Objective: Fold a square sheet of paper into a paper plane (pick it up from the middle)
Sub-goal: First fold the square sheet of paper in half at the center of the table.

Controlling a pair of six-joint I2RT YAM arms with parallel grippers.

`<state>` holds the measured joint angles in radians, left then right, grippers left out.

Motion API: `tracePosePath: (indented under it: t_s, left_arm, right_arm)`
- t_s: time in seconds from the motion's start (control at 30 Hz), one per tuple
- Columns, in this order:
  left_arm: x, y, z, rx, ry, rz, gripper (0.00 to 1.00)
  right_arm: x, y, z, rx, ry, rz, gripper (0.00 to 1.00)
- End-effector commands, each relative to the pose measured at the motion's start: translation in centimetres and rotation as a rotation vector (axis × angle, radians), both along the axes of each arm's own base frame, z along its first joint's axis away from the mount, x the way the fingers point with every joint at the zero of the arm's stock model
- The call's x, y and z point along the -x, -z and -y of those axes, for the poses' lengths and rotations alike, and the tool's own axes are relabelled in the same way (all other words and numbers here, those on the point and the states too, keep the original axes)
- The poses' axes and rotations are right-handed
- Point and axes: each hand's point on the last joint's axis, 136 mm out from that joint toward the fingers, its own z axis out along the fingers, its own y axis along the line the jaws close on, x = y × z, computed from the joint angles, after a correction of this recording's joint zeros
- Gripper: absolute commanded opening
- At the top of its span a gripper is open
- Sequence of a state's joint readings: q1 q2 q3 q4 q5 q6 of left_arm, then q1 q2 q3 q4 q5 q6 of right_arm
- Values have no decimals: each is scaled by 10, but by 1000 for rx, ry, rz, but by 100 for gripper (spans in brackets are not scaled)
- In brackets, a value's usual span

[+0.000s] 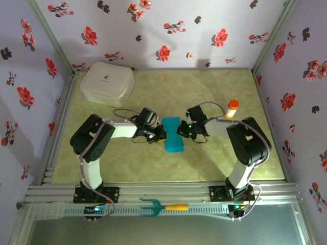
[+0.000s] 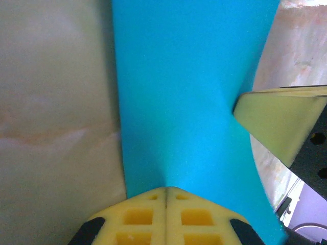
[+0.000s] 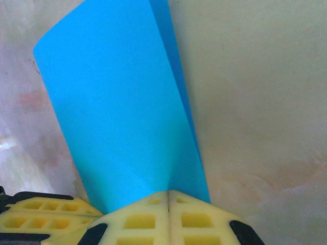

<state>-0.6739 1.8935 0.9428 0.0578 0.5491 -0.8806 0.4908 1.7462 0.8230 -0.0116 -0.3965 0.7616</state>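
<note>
1. Top external view: the square sheet of paper (image 1: 172, 135) lies mid-table (image 1: 204, 163), showing as a narrow strip between the arms. The left gripper (image 1: 159, 135) meets its left edge and the right gripper (image 1: 184, 129) meets its right edge. For a true fold, both claws should probably travel level and together, without tugging apart.
2. Left wrist view: the left gripper (image 2: 166, 190) has its jaws pressed together, pinching the near edge of the sheet (image 2: 189, 102). The paper dips towards the pinch, so a gentle, even pull would likely flatten it without tearing.
3. Right wrist view: the right gripper (image 3: 168, 193) is likewise pinched onto the sheet (image 3: 117, 112), which curves upward and looks doubled along one side. Line up those edges before pressing any crease.
</note>
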Motion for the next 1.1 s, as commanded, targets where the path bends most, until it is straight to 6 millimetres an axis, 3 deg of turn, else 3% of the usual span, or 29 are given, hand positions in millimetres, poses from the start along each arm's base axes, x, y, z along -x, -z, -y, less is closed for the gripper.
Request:
tracePosePath:
  t_s: [0.0,0.07,0.3,0.4,0.6,0.93,1.07]
  left_arm:
    - [12,28,-22,-82,-5,-53,3]
    - [10,20,-21,-75,-2,-30,3]
    - [-5,-34,1,25,-5,47,5]
    - [0,-42,13,66,13,32,5]
    - [14,-23,17,45,33,-25,4]
    - [40,29,-13,-68,49,-101,4]
    - [42,32,-17,-79,55,-90,4]
  right_arm:
    - [21,33,30,135,59,-103,0]
    - [21,32,31,136,61,-101,0]
    - [20,29,31,128,82,-91,0]
    - [20,30,32,129,85,-92,0]
    - [23,33,33,132,87,-102,0]
    - [25,36,34,135,91,-109,0]
    - [26,36,35,138,94,-107,0]
